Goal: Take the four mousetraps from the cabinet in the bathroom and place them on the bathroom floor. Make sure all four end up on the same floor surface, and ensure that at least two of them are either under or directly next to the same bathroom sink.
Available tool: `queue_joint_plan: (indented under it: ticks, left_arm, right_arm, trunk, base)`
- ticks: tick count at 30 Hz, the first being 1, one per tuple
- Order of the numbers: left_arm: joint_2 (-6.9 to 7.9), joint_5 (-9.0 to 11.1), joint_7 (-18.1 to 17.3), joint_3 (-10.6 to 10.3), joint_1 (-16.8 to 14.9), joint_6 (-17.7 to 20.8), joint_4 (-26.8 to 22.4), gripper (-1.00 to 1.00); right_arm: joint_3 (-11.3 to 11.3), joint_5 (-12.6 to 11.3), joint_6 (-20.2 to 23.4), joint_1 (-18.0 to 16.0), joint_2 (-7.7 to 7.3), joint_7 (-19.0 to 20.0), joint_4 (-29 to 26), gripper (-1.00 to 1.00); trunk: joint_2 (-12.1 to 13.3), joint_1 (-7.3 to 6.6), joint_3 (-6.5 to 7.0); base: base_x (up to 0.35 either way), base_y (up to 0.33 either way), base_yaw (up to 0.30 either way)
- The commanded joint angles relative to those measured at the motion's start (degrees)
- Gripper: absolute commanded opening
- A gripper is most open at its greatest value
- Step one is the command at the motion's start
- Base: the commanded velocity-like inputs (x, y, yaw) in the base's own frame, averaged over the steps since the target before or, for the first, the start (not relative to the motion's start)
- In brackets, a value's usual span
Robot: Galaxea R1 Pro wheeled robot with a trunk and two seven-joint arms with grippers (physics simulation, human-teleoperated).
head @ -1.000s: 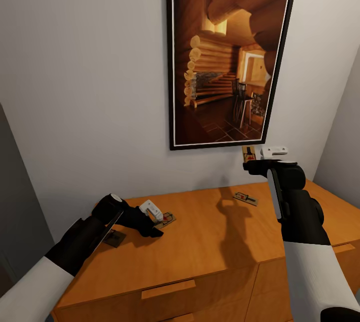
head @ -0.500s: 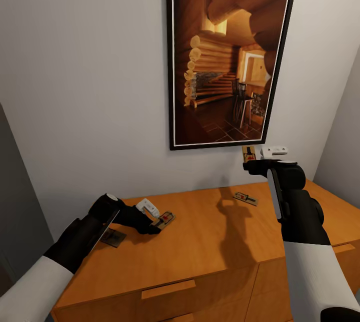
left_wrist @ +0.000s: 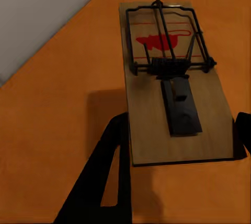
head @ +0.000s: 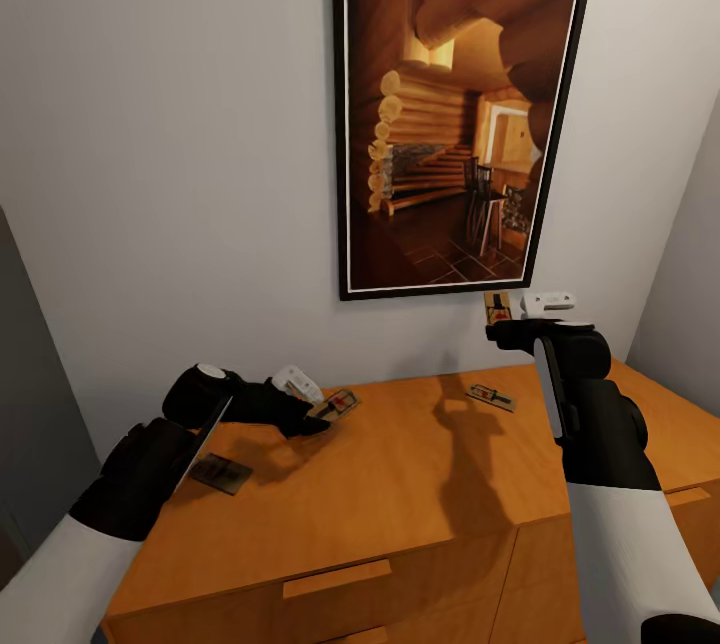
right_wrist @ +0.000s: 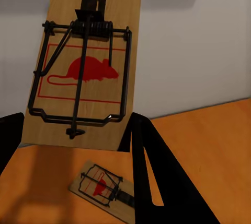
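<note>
Both arms are up over the low orange-brown wooden cabinet, which fills the lower half of the head view beneath a tall dark-framed picture of a log interior on the pale wall. At lower left of the frame, the left gripper has its jaws clamped on a small tan wooden mousetrap with dark wire and a red mouse mark, held just above the cabinet top; in the left wrist view that trap sits between the dark fingers, shadow beneath it. At right of centre, the right gripper is raised against the wall, jaws closed on a second tan mousetrap, its red mark plain in the right wrist view. A third trap lies flat on the cabinet top below the right gripper, and a fourth, shadowed trap lies near the cabinet's left edge.
</note>
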Motion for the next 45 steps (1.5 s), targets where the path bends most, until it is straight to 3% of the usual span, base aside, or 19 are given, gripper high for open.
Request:
queue_joint_plan:
  ticks: [1, 9, 28, 45]
  left_arm:
    - [-0.02, -0.7, -0.5, 1.2, -0.1, 0.5, -0.7, -1.0]
    - [-0.05, -0.6, -0.6, 3.5, -0.1, 1.5, -1.7, -1.0]
    - [0.04, -1.2, -0.2, 4.2, -0.1, 1.7, -1.8, -1.0]
    - [0.07, -1.3, 0.0, 4.3, -0.1, 2.2, -1.9, -1.0]
  right_arm:
    - [0.0, 0.2, 0.3, 0.0, -0.01, 0.3, 0.0, -1.0]
    - [0.0, 0.2, 0.3, 0.0, -0.01, 0.3, 0.0, -1.0]
    - [0.0, 0.1, 0.3, 0.0, -0.01, 0.3, 0.0, -1.0]
    - [0.0, 0.0, 0.3, 0.0, -0.01, 0.2, 0.0, -1.0]
  trunk:
    - [0.0, 0.0, -0.07]
    - [0.0, 0.0, -0.07]
    - [0.0, 0.0, -0.07]
    - [0.0, 0.0, -0.07]
  base:
    - [0.0, 0.0, 0.0]
    - [0.0, 0.0, 0.0]
    - [-0.005, 0.0, 0.0]
    - [-0.293, 0.0, 0.0]
